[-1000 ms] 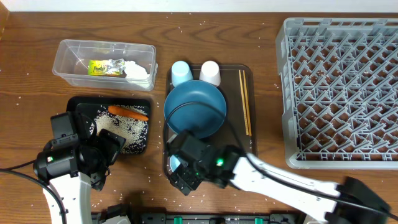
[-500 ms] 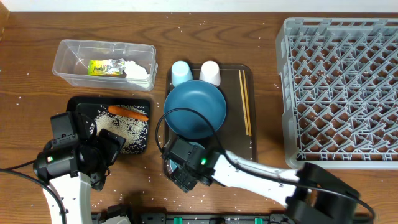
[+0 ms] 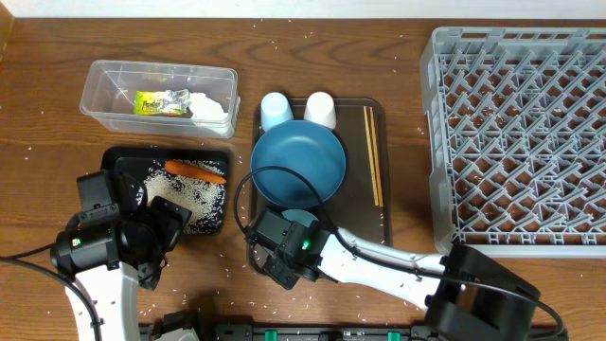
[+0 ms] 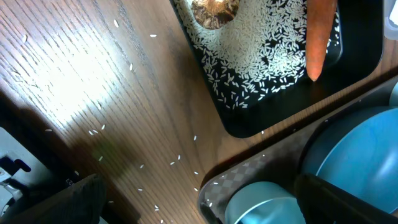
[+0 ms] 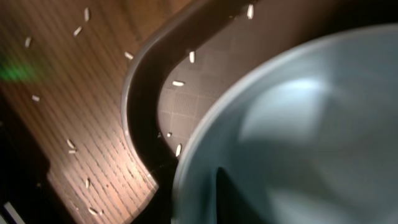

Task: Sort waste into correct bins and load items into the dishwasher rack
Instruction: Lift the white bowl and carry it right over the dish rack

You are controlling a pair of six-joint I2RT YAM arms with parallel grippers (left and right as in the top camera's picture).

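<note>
My right gripper (image 3: 284,254) is down at the light blue bowl (image 3: 305,220) on the near end of the brown serving tray (image 3: 374,237). In the right wrist view one dark finger (image 5: 227,196) is inside the bowl (image 5: 298,124), with the jaws closed on its rim. The blue plate (image 3: 298,163), a light blue cup (image 3: 275,110), a whitish cup (image 3: 320,110) and chopsticks (image 3: 373,166) share that tray. My left gripper (image 4: 205,202) hangs open over bare wood by the black tray (image 3: 170,156), which holds a carrot (image 3: 196,171), rice (image 3: 189,199) and a brown lump (image 4: 214,9).
The clear tub (image 3: 104,95) at the back left holds the wrapper (image 3: 158,102) and napkin (image 3: 210,107). The grey dishwasher rack (image 3: 521,142) fills the right side. Loose rice grains are scattered over the wooden table.
My right gripper has slid left and a little farther onto the bowl, and its jaws have closed on the rim. The left arm has not moved.
</note>
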